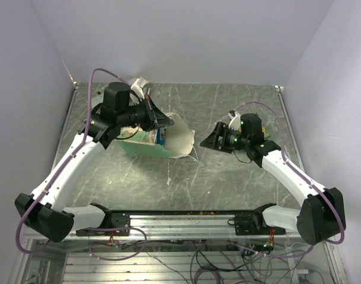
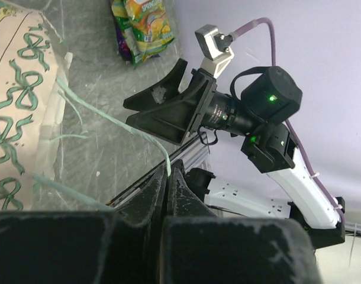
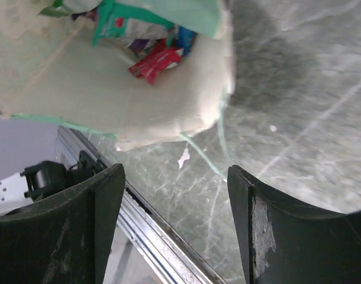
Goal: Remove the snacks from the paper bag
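here we are, the paper bag [image 1: 146, 149] lies tipped on its side left of centre on the worktop [image 1: 239, 183], teal wall facing the near edge and its torn cream mouth open toward the right arm. the left gripper [image 1: 164, 121] is right over the top of the bag, at the rim. from the left wrist view its fingers [image 2: 151, 195] are pressed together, and a thin pale string handle [image 2: 118, 121] runs from the bag's ribbon-patterned cream panel [image 2: 15, 118] straight into the seam between them, so it's pinching that string. at least two packets, one green and yellow, lie out on the worktop at the right side, behind the right arm.

over to the right gripper [image 1: 206, 141]: it hovers just beside the bag's mouth, not touching it, jaws spread wide with nothing between them. its wrist camera looks right into the opening. more snacks sit deep inside against the cream lining [image 3: 97, 89]: a red packet [image 3: 155, 63], a green one [image 3: 124, 23] above it, and a bit of blue [image 3: 184, 39] at the edge, all bunched near the far end of the bag. another loose string [image 3: 201, 157] trails from the rim onto the worktop between the spread fingers [image 3: 103, 225].
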Action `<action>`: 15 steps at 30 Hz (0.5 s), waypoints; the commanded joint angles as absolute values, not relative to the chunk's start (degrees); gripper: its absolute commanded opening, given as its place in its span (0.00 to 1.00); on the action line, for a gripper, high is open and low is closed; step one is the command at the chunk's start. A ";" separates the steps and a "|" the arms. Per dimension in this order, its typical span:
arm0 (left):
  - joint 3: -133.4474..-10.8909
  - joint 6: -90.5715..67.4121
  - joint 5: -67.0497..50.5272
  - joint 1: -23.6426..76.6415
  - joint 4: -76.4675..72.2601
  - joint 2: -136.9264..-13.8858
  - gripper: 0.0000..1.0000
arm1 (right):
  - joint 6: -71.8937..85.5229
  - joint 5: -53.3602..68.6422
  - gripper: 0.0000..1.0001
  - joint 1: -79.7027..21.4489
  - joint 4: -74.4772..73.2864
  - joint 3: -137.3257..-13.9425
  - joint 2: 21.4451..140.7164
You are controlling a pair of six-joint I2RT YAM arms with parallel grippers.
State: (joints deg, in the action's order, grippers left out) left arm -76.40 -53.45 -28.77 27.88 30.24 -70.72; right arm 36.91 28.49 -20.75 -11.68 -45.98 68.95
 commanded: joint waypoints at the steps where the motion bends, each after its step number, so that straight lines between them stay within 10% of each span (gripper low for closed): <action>1: -72.44 -55.13 -25.48 31.00 31.31 -65.93 0.07 | 35.29 26.04 0.69 -27.17 -4.95 -46.46 69.24; 15: -72.27 -52.60 -17.01 31.38 45.98 -60.15 0.07 | 26.84 17.58 0.57 -44.03 17.12 -39.07 70.61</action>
State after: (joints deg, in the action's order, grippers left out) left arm -70.52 -54.02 -21.10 30.85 41.32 -61.54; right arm 33.12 21.85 -42.06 6.37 -43.07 73.01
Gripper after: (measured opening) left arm 0.072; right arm 0.571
